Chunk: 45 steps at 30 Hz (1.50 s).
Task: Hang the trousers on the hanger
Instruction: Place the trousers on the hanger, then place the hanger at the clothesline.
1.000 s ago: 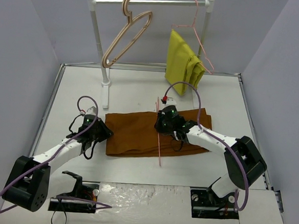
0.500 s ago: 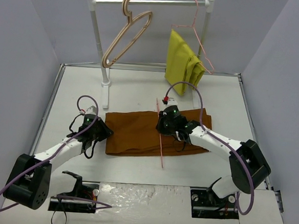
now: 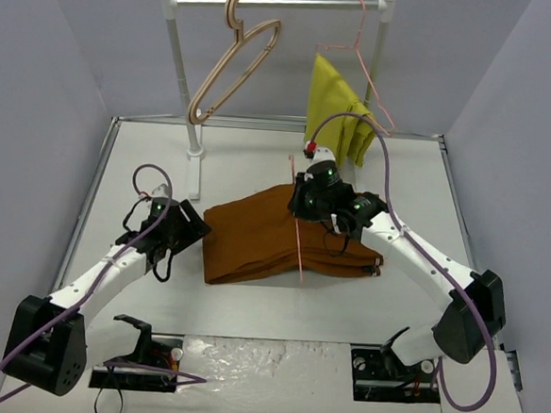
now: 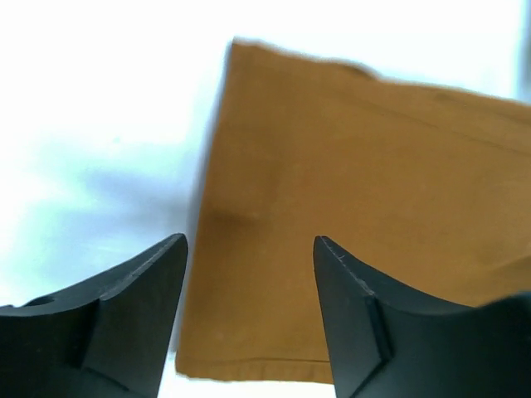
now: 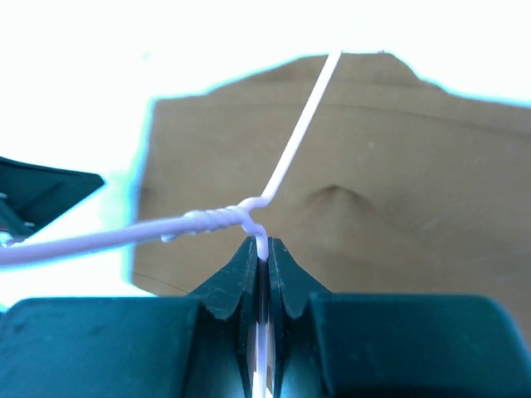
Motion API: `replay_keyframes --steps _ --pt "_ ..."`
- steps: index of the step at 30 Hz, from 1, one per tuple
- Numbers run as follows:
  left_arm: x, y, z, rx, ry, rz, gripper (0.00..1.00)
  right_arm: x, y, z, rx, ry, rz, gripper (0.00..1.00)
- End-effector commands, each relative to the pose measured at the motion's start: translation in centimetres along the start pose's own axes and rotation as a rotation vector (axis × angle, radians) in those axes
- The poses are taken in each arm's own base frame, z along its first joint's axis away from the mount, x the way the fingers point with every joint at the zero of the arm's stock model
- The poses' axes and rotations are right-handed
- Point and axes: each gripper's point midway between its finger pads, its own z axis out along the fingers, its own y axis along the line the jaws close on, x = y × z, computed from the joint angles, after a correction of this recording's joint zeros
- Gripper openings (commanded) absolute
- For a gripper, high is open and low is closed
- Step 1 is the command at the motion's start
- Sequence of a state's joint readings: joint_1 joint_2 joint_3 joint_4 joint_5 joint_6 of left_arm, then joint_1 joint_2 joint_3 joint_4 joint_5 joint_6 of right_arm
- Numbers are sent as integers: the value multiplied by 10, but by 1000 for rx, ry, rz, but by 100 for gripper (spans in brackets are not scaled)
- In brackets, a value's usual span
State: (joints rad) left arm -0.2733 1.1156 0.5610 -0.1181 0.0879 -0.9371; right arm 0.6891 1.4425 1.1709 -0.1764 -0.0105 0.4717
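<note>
I work in a robotics lab test cell, a staged booth and not a lived-in room. My table is a bare white slab fenced by plain grey panel walls on three sides. My left arm and right arm are bolted to mounts at its near edge, with purple cables looping loose along them. The clothing looks like props. A small white rack stands at the back, carrying a wooden hanger and a folded yellow garment. A single pair of trousers lies on the tabletop.
</note>
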Motion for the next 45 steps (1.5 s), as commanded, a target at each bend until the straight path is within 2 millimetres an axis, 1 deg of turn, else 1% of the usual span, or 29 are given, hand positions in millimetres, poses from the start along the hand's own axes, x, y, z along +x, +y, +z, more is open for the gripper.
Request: replay_keyframes --steps 1,2,3,4,5,6,7,8,9,10,11,13,14,15,16,18,19,20,21,22,23,25,26,30,35,36,39,43,45 --pt "-41 -30 -33 0 -74 22 61 -93 31 -57 -63 -237 -10 0" --pt "-45 -36 -38 8 -75 30 63 -117 41 -75 -81 -285 -15 0" --pt "-49 -41 -45 14 -73 46 64 -127 44 -79 -80 -296 -21 0" --pt "-62 -60 -56 59 -96 54 65 -136 47 -84 -75 -306 -33 0" --pt "-67 -71 -63 88 -100 62 65 -162 56 -103 -87 -364 -31 0" --pt "-73 -81 -70 116 -104 79 66 -163 57 -106 -76 -348 -37 0" --pt "-83 -104 -87 177 -115 91 66 -167 58 -103 -67 -340 -40 0" --pt "-87 -114 -96 208 -117 99 67 -178 61 -111 -72 -361 -32 0" --pt "-90 -124 -104 237 -118 112 67 -180 63 -110 -72 -360 -26 0" --pt "-96 -143 -120 301 -123 122 67 -182 63 -111 -70 -366 -7 0" --pt "-97 -152 -128 336 -124 129 68 -184 64 -111 -70 -370 1 0" --pt "-94 -174 -144 410 -114 139 68 -184 63 -107 -62 -367 18 0" --pt "-96 -188 -156 457 -124 145 68 -182 64 -105 -60 -362 30 0" --pt "-96 -199 -164 494 -132 148 68 -179 64 -100 -42 -359 31 0" --pt "-85 -215 -173 545 -117 170 68 -178 64 -98 -28 -361 31 0" --pt "-83 -242 -190 633 -139 186 69 -174 67 -93 -8 -361 36 0" --pt "-66 -255 -197 677 -111 213 69 -172 69 -91 -4 -357 39 0" --pt "-62 -261 -195 679 -111 219 69 -172 71 -91 -5 -361 42 0" --pt "-59 -273 -202 717 -115 224 69 -169 74 -88 -7 -355 50 0" --pt "-53 -280 -204 736 -106 234 69 -170 74 -88 3 -364 58 0" --pt "-38 -290 -205 767 -81 258 69 -170 75 -87 3 -365 66 0" --pt "-27 -299 -206 785 -71 276 69 -171 78 -85 5 -368 79 0" --pt "-17 -306 -206 805 -54 289 69 -171 79 -83 5 -367 83 0" --pt "-1 -312 -204 818 -33 302 68 -175 85 -86 -9 -383 101 0" --pt "9 -309 -187 774 -23 313 62 -180 95 -94 -38 -406 117 0" --pt "10 -309 -183 763 -29 315 57 -180 95 -94 -39 -406 120 0" --pt "11 -309 -174 742 -37 324 52 -179 99 -95 -50 -407 128 0" --pt "17 -304 -156 694 -37 328 47 -177 104 -95 -69 -403 136 0" --pt "20 -304 -152 692 -33 326 42 -175 106 -93 -80 -396 141 0"
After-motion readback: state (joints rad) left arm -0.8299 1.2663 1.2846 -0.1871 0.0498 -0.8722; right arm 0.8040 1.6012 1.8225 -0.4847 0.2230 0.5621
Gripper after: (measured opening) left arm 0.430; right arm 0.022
